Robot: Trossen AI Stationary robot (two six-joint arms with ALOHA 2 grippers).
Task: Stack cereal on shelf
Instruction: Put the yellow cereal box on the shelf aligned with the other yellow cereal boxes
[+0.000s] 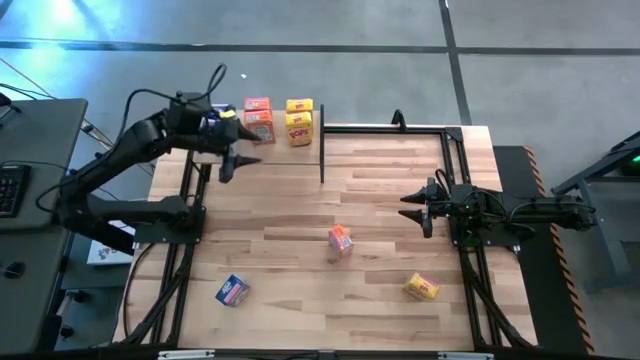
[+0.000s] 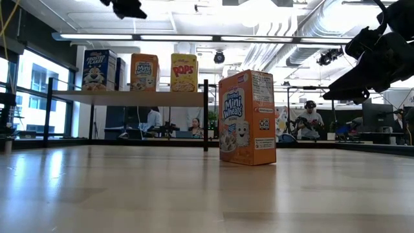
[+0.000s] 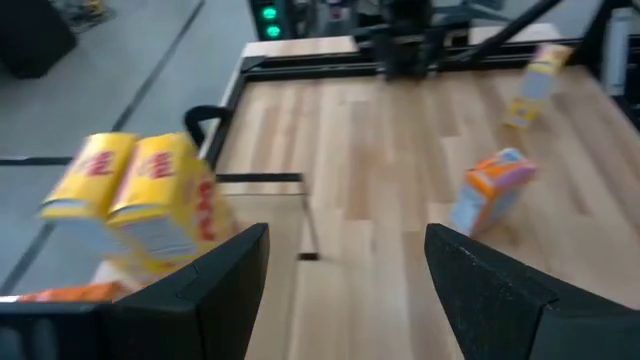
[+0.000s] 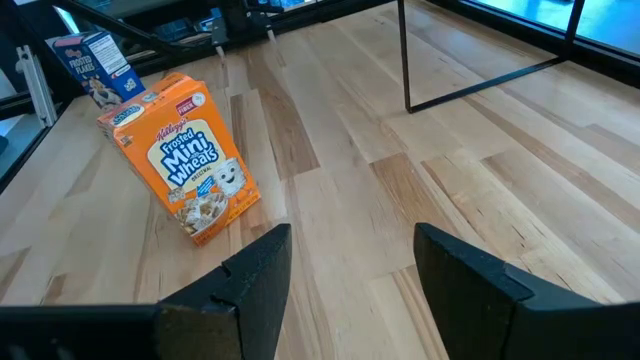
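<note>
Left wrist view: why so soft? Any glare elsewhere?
Left wrist view: motion blur smears the yellow boxes and the orange box; the left gripper, open, is sharper. Low view: ceiling lights blow out, the near tabletop is out of focus, and the orange box stays crisp. Right wrist view: sharp, with window reflections on the wood. High view: even light.

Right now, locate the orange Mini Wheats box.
The orange Mini Wheats box stands upright mid-table in the high view, between the blue box and yellow box.
</note>
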